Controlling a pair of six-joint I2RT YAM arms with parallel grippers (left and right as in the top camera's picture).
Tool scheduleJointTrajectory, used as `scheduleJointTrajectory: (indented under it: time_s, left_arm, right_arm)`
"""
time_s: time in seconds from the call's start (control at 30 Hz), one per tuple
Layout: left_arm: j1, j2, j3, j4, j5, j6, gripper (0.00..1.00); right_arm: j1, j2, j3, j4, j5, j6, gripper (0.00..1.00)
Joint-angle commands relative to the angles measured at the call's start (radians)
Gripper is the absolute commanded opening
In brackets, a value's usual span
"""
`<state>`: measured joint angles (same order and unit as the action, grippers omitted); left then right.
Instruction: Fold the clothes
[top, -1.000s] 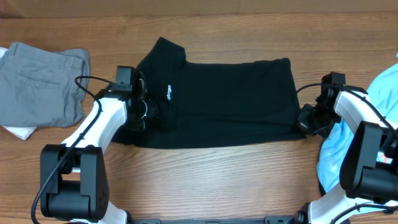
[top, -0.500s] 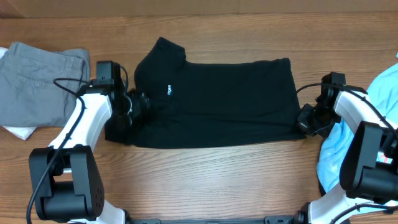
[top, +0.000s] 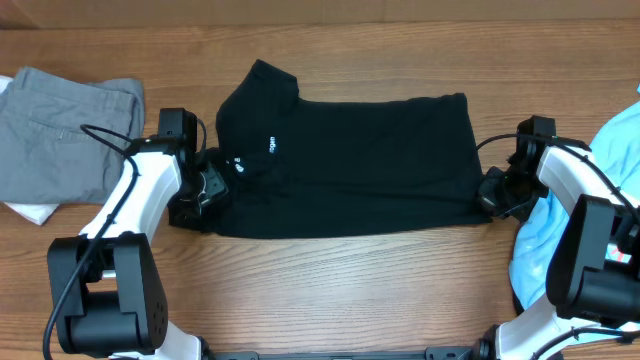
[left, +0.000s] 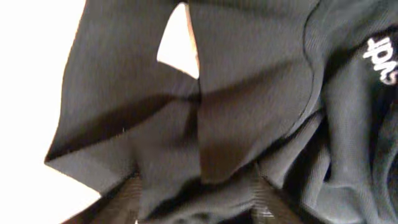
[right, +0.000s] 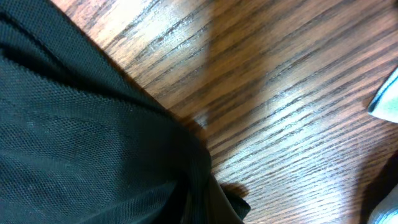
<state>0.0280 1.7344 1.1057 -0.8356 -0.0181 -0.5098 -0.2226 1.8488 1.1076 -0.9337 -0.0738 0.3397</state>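
Wooden table (top: 330, 290) bears grey trousers (top: 60, 130) beside black shirt (top: 370, 160), left hand (top: 212, 186) half-open, right hand (top: 492, 195) pinching its hem.

Shirt (top: 360, 165) black with a white logo (top: 271, 146); T-shirt (top: 615, 140) light blue; trousers (top: 60, 130) grey; table (top: 350, 290) brown wood grain; my left arm (top: 148, 195) white, black at the joints

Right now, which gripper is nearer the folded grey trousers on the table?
Left. The left gripper is at the sleeve end of the black short-sleeved shirt, beside the folded grey trousers; the right gripper is at the opposite hem.
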Motion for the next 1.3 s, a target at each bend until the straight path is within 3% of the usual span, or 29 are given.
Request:
scheduleJointTrajectory:
  time_s: [0.0, 0.17, 0.23, 0.67, 0.77, 1.03, 1.27]
  left_arm:
    - [0.0, 0.006, -0.006, 0.017, -0.016, 0.016, 0.44]
    - [0.0, 0.013, -0.032, 0.057, -0.014, 0.016, 0.1]
    - [0.0, 0.014, -0.063, 0.087, -0.015, 0.016, 0.04]
    - [0.15, 0.014, -0.226, 0.137, -0.074, -0.014, 0.07]
    - [0.202, 0.014, -0.232, 0.123, -0.066, 0.0, 0.04]
    - [0.241, 0.014, -0.232, -0.071, -0.029, 0.059, 0.04]
    - [0.241, -0.005, -0.23, -0.108, -0.025, 0.093, 0.04]
  right_arm:
    - [-0.009, 0.01, -0.018, 0.009, 0.062, 0.005, 0.05]
    - [-0.009, 0.01, -0.018, 0.007, 0.062, 0.005, 0.05]
    - [-0.009, 0.01, -0.018, 0.004, 0.062, 0.005, 0.05]
    - [-0.008, 0.01, -0.018, -0.035, 0.062, 0.005, 0.05]
    - [-0.009, 0.01, -0.018, -0.062, 0.062, 0.005, 0.05]
    - [-0.008, 0.01, -0.018, -0.201, 0.061, 0.005, 0.04]
    - [-0.008, 0.01, -0.017, -0.199, 0.05, 0.005, 0.07]
